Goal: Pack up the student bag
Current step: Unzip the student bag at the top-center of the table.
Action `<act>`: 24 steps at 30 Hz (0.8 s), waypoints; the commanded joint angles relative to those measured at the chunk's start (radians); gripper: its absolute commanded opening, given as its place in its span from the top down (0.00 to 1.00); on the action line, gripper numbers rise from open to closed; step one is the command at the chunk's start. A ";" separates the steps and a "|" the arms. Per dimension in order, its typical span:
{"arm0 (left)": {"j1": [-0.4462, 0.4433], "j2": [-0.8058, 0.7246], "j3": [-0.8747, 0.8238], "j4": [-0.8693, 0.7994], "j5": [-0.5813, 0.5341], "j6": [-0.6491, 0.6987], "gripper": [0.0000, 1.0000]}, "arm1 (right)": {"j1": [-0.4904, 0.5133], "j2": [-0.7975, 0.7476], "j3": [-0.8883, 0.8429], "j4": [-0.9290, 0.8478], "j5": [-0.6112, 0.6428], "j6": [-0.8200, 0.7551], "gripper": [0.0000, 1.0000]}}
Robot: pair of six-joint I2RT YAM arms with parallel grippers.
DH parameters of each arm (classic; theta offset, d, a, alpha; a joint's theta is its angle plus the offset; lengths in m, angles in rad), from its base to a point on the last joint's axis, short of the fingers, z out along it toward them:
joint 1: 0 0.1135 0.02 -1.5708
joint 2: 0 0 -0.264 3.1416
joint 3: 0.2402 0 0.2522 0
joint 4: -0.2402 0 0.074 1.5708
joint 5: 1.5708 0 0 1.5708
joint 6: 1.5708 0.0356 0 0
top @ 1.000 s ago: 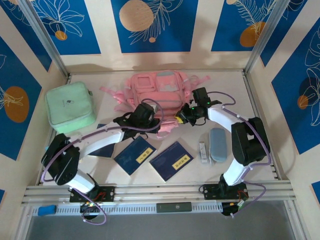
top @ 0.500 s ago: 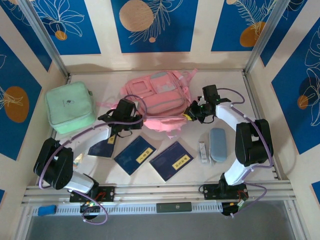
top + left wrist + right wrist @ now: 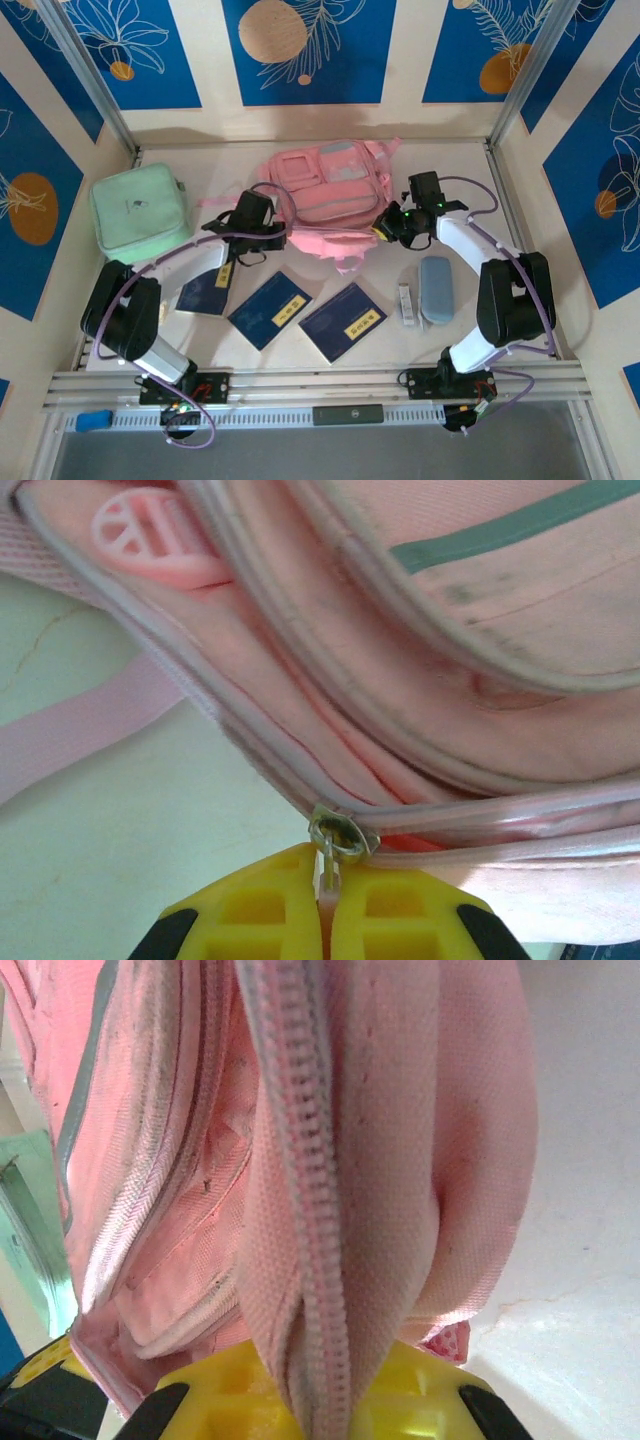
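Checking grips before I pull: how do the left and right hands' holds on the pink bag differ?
The left hand pinches only the small zipper pull; the right hand clamps a thick fold of zipper tape and fabric. The left hand sits at the left side of the student bag, the right hand at its right side. Both are shut on the bag.

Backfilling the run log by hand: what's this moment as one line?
student bag: held at both sides | left end effector: shut on zip pull | right end effector: shut on zipper edge | blue booklets: outside bag
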 commanded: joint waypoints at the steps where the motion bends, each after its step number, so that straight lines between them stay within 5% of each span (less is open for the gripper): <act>1: 0.088 -0.002 0.001 -0.001 -0.063 0.020 1.00 | -0.059 -0.014 0.030 -0.004 0.060 -0.068 1.00; 9: 0.190 0.117 0.059 -0.004 0.017 0.050 1.00 | -0.060 0.017 0.095 -0.068 0.102 -0.174 1.00; 20: 0.209 0.155 0.109 0.012 0.022 0.015 1.00 | 0.021 0.203 0.250 -0.061 0.067 -0.213 1.00; 23: 0.208 0.136 0.091 0.017 0.014 -0.007 0.97 | 0.040 0.195 0.260 -0.037 0.066 -0.220 0.81; 24: 0.209 0.135 0.089 0.022 0.029 -0.004 0.81 | 0.051 0.194 0.274 -0.057 0.097 -0.234 0.70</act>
